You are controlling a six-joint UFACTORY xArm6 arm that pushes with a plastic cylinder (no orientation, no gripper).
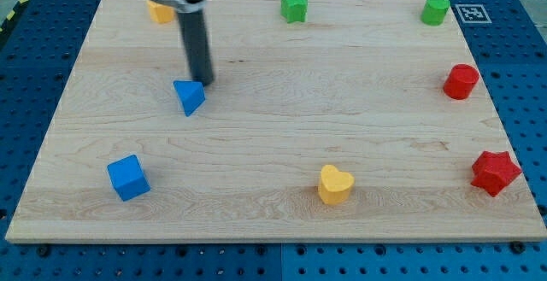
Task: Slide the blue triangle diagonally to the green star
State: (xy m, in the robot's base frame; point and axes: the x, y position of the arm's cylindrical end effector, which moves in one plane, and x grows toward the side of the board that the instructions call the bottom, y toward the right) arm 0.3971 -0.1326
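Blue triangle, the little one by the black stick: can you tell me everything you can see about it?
The blue triangle is a small solid block, bright blue with a matte look. It lies flat on the wooden board, in the view's upper left part, with one corner aimed toward the view's bottom. My tip sits right at its upper right edge, seemingly touching it. No other block touches it; the blue cube lies apart, lower left.

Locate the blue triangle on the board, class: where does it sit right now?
The blue triangle lies in the view's left half, above the blue cube and below the orange block. My tip stands just at its upper right.
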